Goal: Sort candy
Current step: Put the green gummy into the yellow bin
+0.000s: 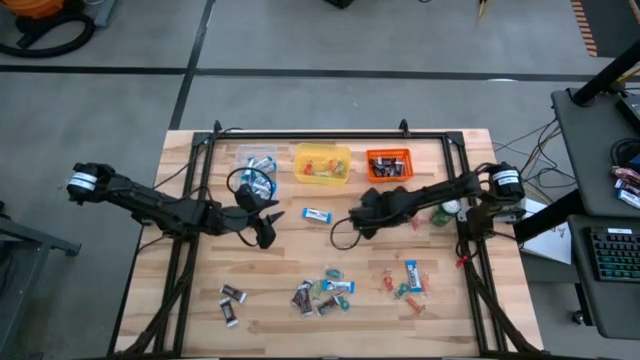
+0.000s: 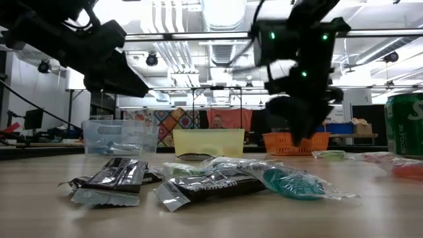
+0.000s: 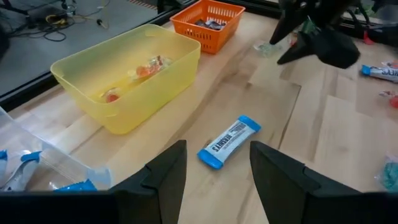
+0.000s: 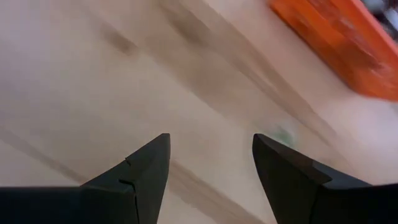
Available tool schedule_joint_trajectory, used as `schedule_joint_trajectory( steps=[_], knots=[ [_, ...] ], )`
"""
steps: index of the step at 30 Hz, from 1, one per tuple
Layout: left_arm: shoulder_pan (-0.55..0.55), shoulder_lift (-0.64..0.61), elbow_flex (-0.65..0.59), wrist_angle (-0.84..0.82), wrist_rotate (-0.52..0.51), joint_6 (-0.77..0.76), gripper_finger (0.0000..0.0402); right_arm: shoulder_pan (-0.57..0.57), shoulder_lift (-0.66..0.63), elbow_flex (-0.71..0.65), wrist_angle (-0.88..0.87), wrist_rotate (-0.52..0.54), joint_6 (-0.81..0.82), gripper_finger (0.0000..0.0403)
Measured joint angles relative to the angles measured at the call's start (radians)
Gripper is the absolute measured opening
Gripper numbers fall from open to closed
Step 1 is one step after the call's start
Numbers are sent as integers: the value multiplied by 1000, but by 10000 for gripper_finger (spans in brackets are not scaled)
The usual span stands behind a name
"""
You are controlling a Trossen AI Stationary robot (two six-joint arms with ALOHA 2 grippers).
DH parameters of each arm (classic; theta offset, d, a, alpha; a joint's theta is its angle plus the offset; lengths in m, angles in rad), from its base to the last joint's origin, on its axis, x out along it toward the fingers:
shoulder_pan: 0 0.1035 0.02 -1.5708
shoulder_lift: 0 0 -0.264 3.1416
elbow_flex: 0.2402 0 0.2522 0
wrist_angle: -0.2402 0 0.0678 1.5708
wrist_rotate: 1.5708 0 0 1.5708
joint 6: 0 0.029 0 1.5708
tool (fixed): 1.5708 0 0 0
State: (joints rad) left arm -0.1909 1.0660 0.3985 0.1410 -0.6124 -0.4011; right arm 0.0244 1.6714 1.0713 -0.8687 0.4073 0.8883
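A blue-and-white candy [image 1: 317, 215] lies flat on the wooden table between my two grippers; in the left wrist view this candy [image 3: 229, 142] sits just ahead of the fingers. My left gripper [image 1: 266, 228] [image 3: 214, 177] is open and holds nothing. To the candy's right, my right gripper [image 1: 356, 222] [image 4: 211, 168] hangs above bare wood, open and holding nothing. More candy lies in loose groups toward the near edge: dark brown pieces [image 1: 232, 303], a mixed heap [image 1: 325, 293] [image 2: 218, 178], and small red and blue ones [image 1: 405, 280].
Three square tubs stand in a row at the far side: clear [image 1: 256, 160], yellow [image 1: 322, 163] [image 3: 127, 74] and orange [image 1: 388, 165] [image 3: 208, 18], each with a few sweets inside. A green can [image 2: 404, 125] stands at the right. A black frame [image 1: 330, 133] borders the table.
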Motion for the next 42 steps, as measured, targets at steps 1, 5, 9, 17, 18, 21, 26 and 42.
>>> schedule_joint_trajectory(
  steps=[1, 5, 9, 17, 18, 21, 26, 42],
  knots=[
    [0, 0, 0, 0, -4, 2, 160, -14, 0, -4, -28, -16, -11, 221],
    [0, 0, 0, 0, -7, 38, 160, -56, 0, -27, -37, -114, -77, 221],
    [1, 0, 0, 8, -7, 52, 160, -76, 0, -47, -42, -145, -94, 221],
    [1, 0, 0, 32, -7, 54, 160, -88, 0, -51, -80, -138, -104, 221],
    [1, 0, 0, 33, -8, 57, 160, -92, 0, -52, -86, -134, -115, 221],
    [1, 0, 0, 38, -8, 58, 160, -113, 0, -56, -102, -119, -150, 221],
    [1, 0, 0, 43, -8, 58, 160, -167, 4, -73, -84, -118, -232, 217],
    [1, 0, 0, 53, -8, 41, 160, -194, 1, -81, -17, -206, -356, 16]
  ],
)
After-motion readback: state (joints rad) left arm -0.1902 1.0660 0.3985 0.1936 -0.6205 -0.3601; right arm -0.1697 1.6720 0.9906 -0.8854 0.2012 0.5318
